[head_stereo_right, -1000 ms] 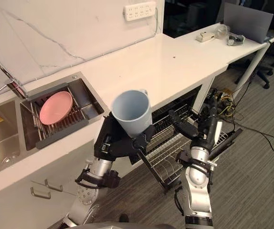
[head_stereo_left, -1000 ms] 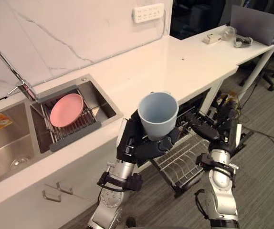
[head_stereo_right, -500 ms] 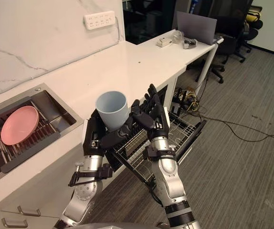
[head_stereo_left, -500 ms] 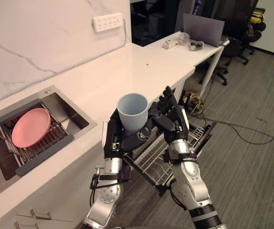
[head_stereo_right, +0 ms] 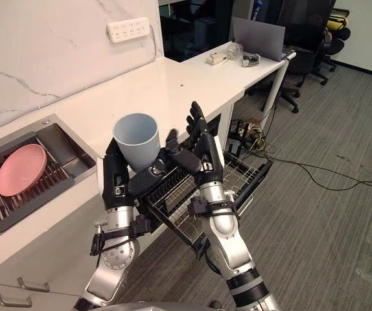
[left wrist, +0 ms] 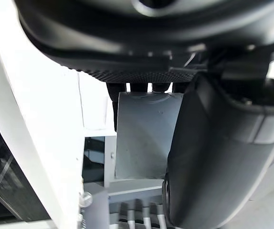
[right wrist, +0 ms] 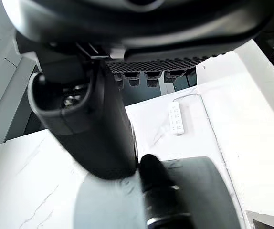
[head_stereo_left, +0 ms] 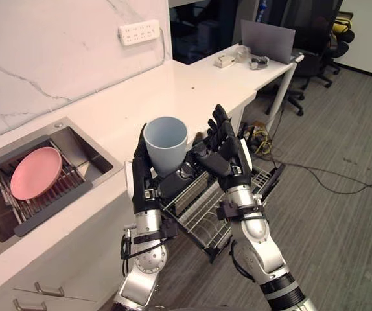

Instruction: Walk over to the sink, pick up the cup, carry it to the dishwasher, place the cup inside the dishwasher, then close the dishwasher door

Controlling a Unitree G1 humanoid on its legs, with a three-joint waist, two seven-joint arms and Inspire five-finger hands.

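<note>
My left hand (head_stereo_left: 144,188) is shut on a light blue cup (head_stereo_left: 166,142), held upright at chest height in front of the white counter (head_stereo_left: 173,97). In the left wrist view the cup (left wrist: 144,138) sits between the fingers and the thumb (left wrist: 213,152). My right hand (head_stereo_left: 228,152) is raised just right of the cup, open with straight fingers, its thumb close against the cup's side. Below both hands the dishwasher's wire rack (head_stereo_left: 202,207) is pulled out over the lowered door (head_stereo_left: 271,184).
A sink (head_stereo_left: 98,162) at the left holds a pink plate (head_stereo_left: 35,173) on a drying rack. At the far right stands a desk with a laptop (head_stereo_left: 267,40), with office chairs (head_stereo_left: 315,45) behind it. Cables (head_stereo_left: 328,175) lie on the grey carpet.
The camera has swung right, so the sink has slid left in view. My right hand rose from beside the dishwasher rack to the cup's side. The cup stays in my left hand.
</note>
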